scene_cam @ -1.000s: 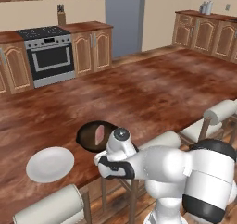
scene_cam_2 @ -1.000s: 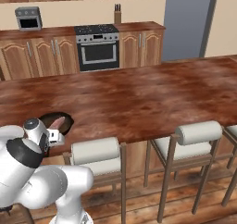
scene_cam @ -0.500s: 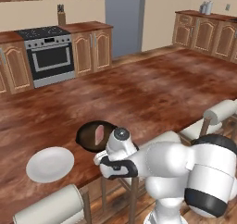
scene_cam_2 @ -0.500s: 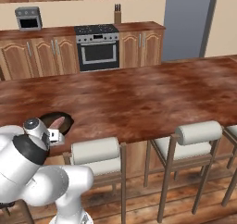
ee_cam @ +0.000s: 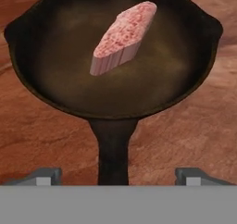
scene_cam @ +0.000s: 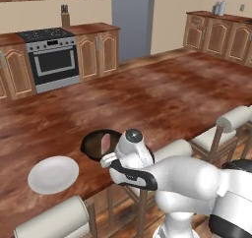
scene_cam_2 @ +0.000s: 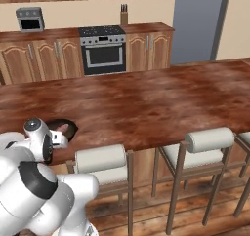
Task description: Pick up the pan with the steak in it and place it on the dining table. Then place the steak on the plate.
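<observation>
The dark pan [ee_cam: 115,56] rests on the glossy reddish-brown dining table [scene_cam: 162,99], near its front edge. In it lies the pinkish-red steak [ee_cam: 122,35]. The pan's short black handle [ee_cam: 113,149] points toward my hand and runs between my fingertips [ee_cam: 44,177]. My gripper [ee_cam: 118,177] is open, with a wide gap on each side of the handle. From the base, the pan [scene_cam: 96,142] and steak [scene_cam: 106,142] show just beyond my hand [scene_cam: 129,151]. The white plate [scene_cam: 53,174] sits on the table left of the pan. The pan [scene_cam_2: 62,127] also peeks out past my wrist.
Stools with padded seats [scene_cam_2: 100,159] line the table's near side, under and beside my arm. A stove [scene_cam: 51,60] and wooden cabinets [scene_cam: 98,52] stand along the far wall. A doorway [scene_cam_2: 197,23] stands at the back.
My hand has shifted slightly upward and back. The pan and steak stay where they were on the table.
</observation>
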